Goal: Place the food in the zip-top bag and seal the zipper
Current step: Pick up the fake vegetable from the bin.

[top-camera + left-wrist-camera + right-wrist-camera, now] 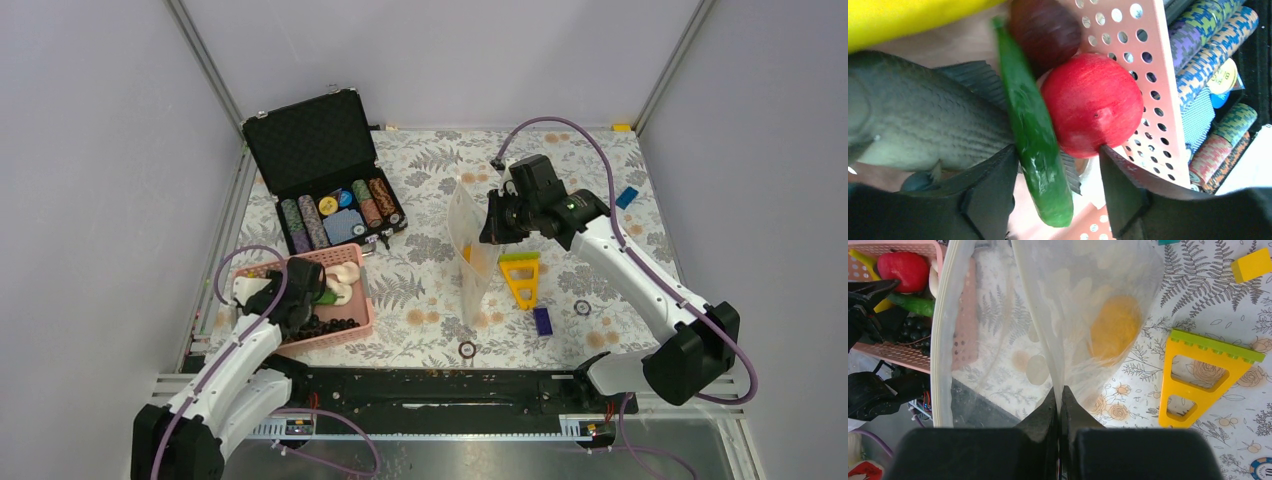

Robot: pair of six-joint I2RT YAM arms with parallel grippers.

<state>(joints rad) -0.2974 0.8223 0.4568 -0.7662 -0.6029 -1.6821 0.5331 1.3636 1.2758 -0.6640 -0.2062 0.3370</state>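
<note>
My left gripper (1058,165) is open inside the pink basket (350,320), its fingers either side of the green vegetable (1035,145), with the red fruit (1092,104) touching the right finger. A grey fish (913,125), a yellow banana (903,17) and a dark fruit (1045,30) lie around them. White mushrooms (345,277) and a dark grape bunch (330,326) also lie in the basket. My right gripper (1060,395) is shut on the zip-top bag (1083,315) and holds it upright, mouth open. An orange (1115,327) is inside. The zipper (940,340) runs down the left edge.
A black case of striped poker chips (340,210) stands open behind the basket. A yellow triangular piece (521,276) with a green bar, a blue block (542,320) and loose chips (467,349) lie near the bag. White frame rails edge the table.
</note>
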